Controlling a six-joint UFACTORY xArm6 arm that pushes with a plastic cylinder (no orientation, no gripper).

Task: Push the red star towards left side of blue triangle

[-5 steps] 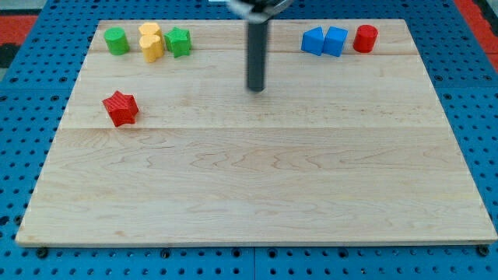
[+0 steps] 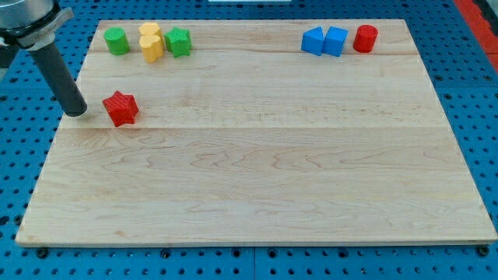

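Observation:
The red star [image 2: 120, 107] lies on the wooden board [image 2: 257, 179] at the view's left. My tip [image 2: 76, 113] rests on the board just left of the red star, a small gap apart from it. The blue triangle [image 2: 313, 40] sits at the view's top right, touching a blue cube [image 2: 336, 40] on its right side. The rod leans up to the view's top left corner.
A red cylinder [image 2: 365, 38] stands right of the blue cube. At the top left sit a green cylinder [image 2: 117, 40], a yellow block [image 2: 151, 42] and a green star-like block [image 2: 178, 41]. The board's left edge is close to my tip.
My tip has moved from the board's top middle far to the view's left and slightly down, ending beside the red star. No block has moved.

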